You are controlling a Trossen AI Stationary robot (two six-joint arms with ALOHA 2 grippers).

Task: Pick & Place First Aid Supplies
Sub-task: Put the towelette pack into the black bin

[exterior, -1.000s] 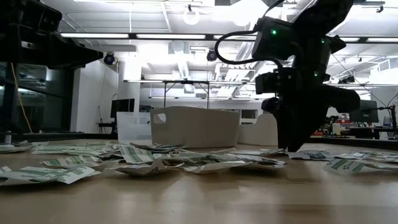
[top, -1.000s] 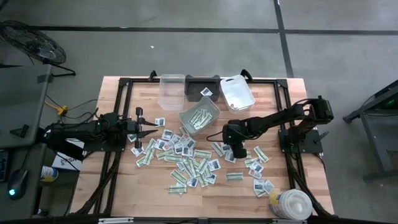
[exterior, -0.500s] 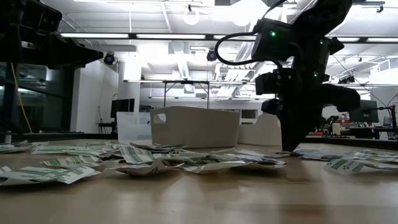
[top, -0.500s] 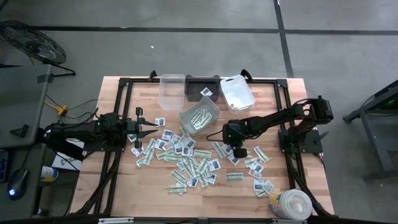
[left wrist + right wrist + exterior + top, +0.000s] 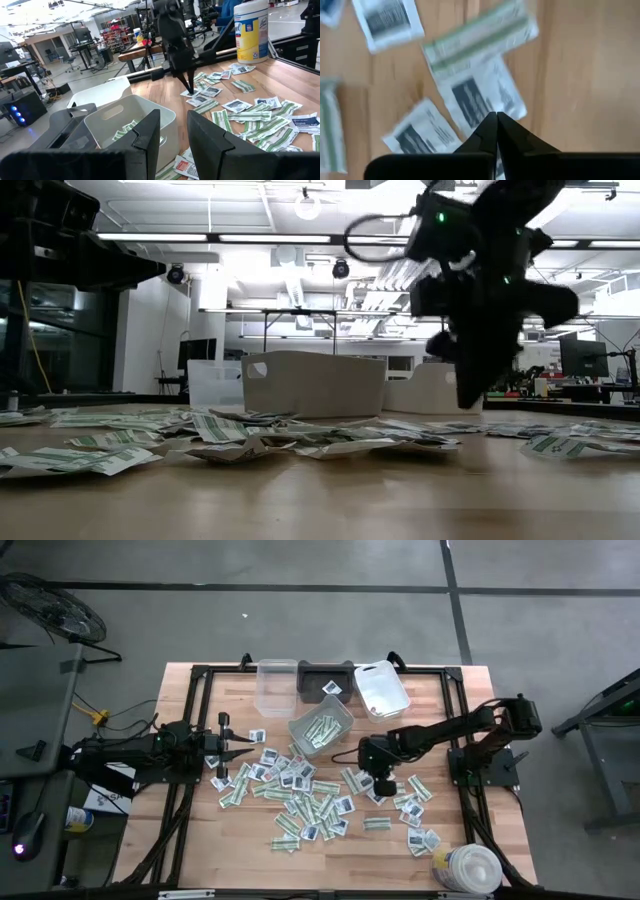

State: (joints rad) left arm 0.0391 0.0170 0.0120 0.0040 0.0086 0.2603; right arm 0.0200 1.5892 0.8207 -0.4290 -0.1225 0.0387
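On the table stand four bins — one clear bin, one dark bin, one white bin, one grey bin — and one round tub. Packets lie scattered in dozens — too many to count exactly.

Overhead, table-level, two wrist views

Right gripper fingers pressed together, pointing straight down, left gripper level, fingers slightly parted
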